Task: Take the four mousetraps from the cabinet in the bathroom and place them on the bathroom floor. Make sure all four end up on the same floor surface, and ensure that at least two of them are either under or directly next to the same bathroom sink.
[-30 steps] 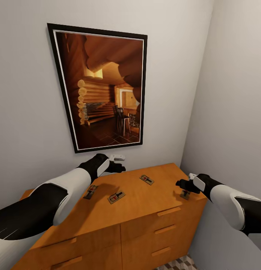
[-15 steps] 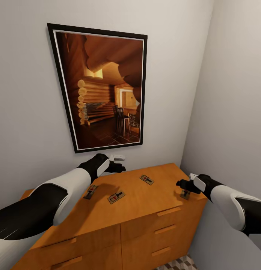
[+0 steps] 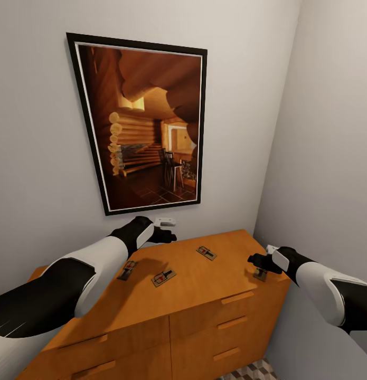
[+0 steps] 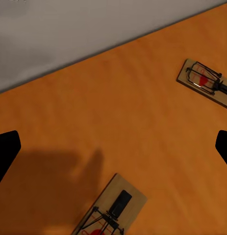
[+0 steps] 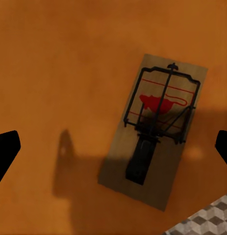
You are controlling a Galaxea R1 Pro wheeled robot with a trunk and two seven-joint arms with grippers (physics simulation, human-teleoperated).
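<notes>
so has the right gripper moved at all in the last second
Barely. The right gripper has edged slightly down toward the mousetrap at the cabinet top's right edge.

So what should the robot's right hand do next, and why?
Probably lower the right gripper straight down onto the mousetrap and close. Its fingers are spread wide and holding nothing, and that trap lies flat beneath them near the corner of the cabinet, close to the edge.
</notes>
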